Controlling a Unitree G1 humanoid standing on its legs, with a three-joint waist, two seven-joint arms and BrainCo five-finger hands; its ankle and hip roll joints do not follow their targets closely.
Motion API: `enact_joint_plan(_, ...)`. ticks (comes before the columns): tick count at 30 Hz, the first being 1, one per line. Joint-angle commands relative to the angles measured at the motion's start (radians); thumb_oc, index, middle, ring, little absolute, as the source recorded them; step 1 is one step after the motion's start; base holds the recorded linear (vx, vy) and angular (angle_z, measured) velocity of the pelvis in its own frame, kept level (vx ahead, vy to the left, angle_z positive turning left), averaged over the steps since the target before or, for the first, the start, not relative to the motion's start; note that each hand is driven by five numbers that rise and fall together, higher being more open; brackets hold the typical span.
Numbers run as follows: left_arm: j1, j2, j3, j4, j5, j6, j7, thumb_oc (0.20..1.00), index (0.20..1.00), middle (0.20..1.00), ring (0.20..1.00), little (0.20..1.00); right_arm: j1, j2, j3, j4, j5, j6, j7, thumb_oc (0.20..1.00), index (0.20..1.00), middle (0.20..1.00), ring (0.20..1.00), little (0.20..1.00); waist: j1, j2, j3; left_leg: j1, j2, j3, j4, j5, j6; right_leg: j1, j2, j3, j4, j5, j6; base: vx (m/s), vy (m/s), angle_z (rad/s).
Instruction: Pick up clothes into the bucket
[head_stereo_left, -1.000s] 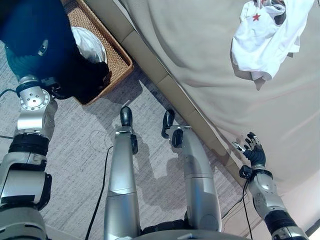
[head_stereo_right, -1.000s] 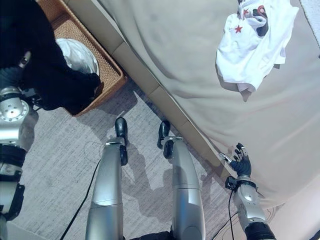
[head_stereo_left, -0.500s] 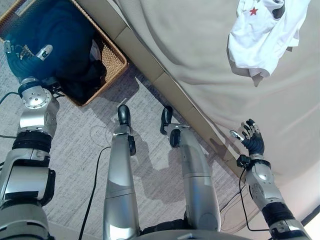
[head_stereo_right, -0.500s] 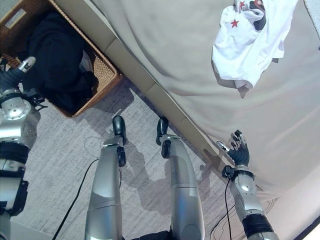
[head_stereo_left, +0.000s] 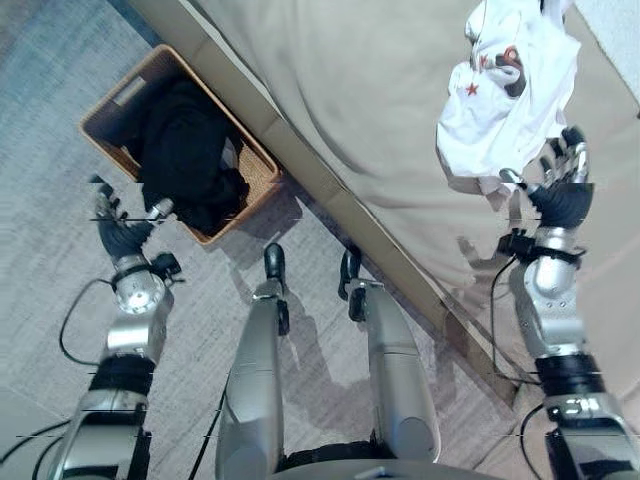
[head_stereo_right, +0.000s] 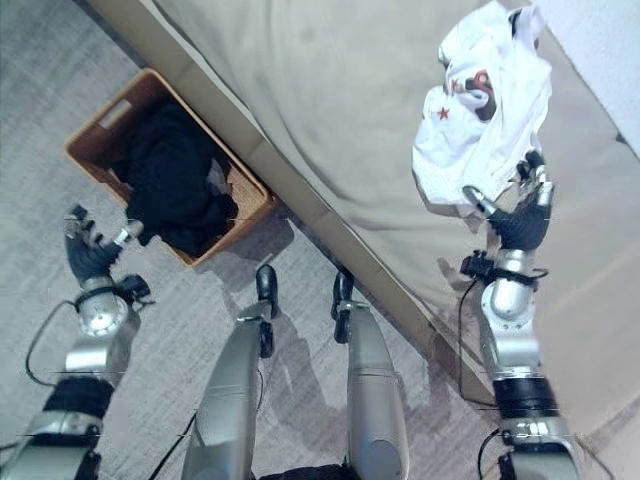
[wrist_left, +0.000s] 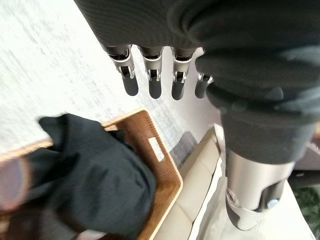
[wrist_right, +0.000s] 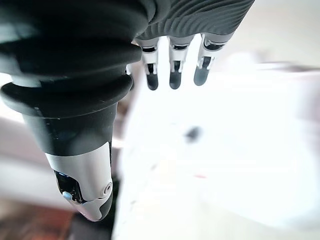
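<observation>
- The left hand hangs over the grey carpet at the near left, just short of the wicker basket. Its fingers are spread and straight, with nothing in them.
- In the left wrist view those fingertips point down toward the basket's woven rim, with the dark cloth heaped just past them.
- The basket stands on the carpet at the left, its far corner close against the base of the bed.
- A black garment fills most of the basket and bulges over its near edge. A bit of pale cloth shows beside it at the right side of the basket.
- The bed, under a beige cover, runs at a slant from the far left to the near right.
- The right hand is raised over the bed at the right, palm open and fingers released, holding nothing.
- Its fingertips reach up to the near edge of the white T-shirt; whether they touch the cloth I cannot tell.
- The white T-shirt lies crumpled on the bed cover at the far right, with red stars and a dark print on it, well apart from the basket.
</observation>
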Motion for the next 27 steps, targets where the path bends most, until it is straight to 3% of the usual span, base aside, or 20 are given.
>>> enact_joint_plan(1, 0.021, -0.049, -0.017, 0.010, 0.110, -0.056, -0.065, 1.000, 1.000, 1.000, 1.000, 1.000, -0.019, -0.120, -0.050, -0.007, -0.138, 0.018, -0.059, 1.000, 1.000, 1.000, 1.000, 1.000, -0.008, 0.104, -0.014, 0.086, 0.001, -0.029, -0.044, -0.029, -0.006, 0.068, -0.034, 0.019, -0.143, 0.126, 0.070, 0.02, -0.070, 0.09)
enact_joint_plan(4, 0.104, -0.106, -0.106, 0.060, 0.175, -0.046, -0.123, 1.000, 1.000, 1.000, 1.000, 1.000, -0.071, -0.209, -0.019, 0.092, -0.268, 0.097, -0.087, 1.000, 1.000, 1.000, 1.000, 1.000, 0.016, 0.148, -0.024, 0.201, -0.007, -0.042, -0.156, 0.018, -0.015, 0.157, -0.040, 0.005, -0.164, 0.114, 0.071, 0.03, -0.069, 0.13)
enact_joint_plan(7, 0.137, -0.129, -0.156, 0.092, 0.198, -0.039, -0.148, 1.000, 1.000, 1.000, 1.000, 1.000, -0.121, -0.252, 0.020, 0.181, -0.280, 0.126, -0.093, 1.000, 1.000, 1.000, 1.000, 1.000, 0.026, 0.174, -0.042, 0.251, -0.009, -0.053, -0.223, 0.048, -0.023, 0.182, -0.045, -0.008, -0.173, 0.106, 0.070, 0.03, -0.048, 0.13)
enact_joint_plan(13, 0.238, -0.119, -0.369, 0.062, 0.299, -0.016, -0.281, 1.000, 1.000, 1.000, 1.000, 1.000, -0.321, -0.380, 0.189, 0.466, -0.300, 0.203, -0.031, 1.000, 1.000, 1.000, 1.000, 1.000, 0.054, 0.222, -0.078, 0.304, 0.000, -0.060, -0.323, 0.099, -0.035, 0.190, -0.051, -0.025, -0.162, 0.077, 0.062, 0.03, -0.058, 0.10)
enact_joint_plan(18, 0.256, -0.128, -0.405, 0.054, 0.311, -0.010, -0.279, 1.000, 1.000, 1.000, 1.000, 1.000, -0.482, -0.442, 0.319, 0.654, -0.305, 0.237, -0.004, 1.000, 1.000, 1.000, 1.000, 1.000, 0.062, 0.236, -0.077, 0.288, 0.012, -0.062, -0.343, 0.118, -0.043, 0.158, -0.045, -0.024, -0.150, 0.070, 0.055, 0.00, -0.075, 0.05)
enact_joint_plan(27, 0.244, -0.189, -0.380, 0.053, 0.159, -0.003, -0.212, 1.000, 1.000, 1.000, 1.000, 1.000, -0.800, -0.503, 0.556, 0.957, -0.280, 0.290, 0.027, 1.000, 1.000, 1.000, 1.000, 1.000, 0.078, 0.279, -0.014, 0.219, 0.016, -0.070, -0.347, 0.151, -0.055, 0.038, -0.053, -0.016, -0.055, 0.049, 0.040, -0.02, -0.067, 0.02)
